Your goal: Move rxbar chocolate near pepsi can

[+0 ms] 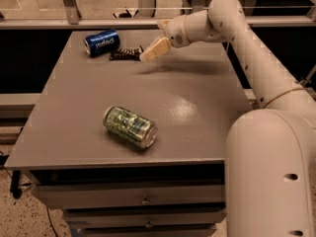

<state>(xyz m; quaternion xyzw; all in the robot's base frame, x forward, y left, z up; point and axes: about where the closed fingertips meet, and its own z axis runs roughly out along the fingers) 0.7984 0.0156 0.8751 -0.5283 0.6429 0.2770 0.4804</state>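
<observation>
The gripper (154, 49) hangs low over the far part of the grey table (197, 107), just right of the middle, its tan tip slanting down and to the left; whether it is wide or narrow I cannot tell; a soft shadow lies on the top just under and to the right of it. Just beside that tip lies the rxbar chocolate (124, 54), flat on the table, long side running along the far edge; whether tip and bar touch I cannot tell. The pepsi can (102, 42) lies on its side just beyond the bar's left end, close to the far-left corner and the far edge, its silver end turned left. A broad stretch of bare top runs from the bar towards the near edge, where a green-and-white can (130, 127) lies on its side, well apart from both. The white arm (232, 28) reaches in from the right over the far-right corner; its bulky lower casing (271, 177) stands against the table's near-right corner; drawers (143, 200) sit under the front edge.
</observation>
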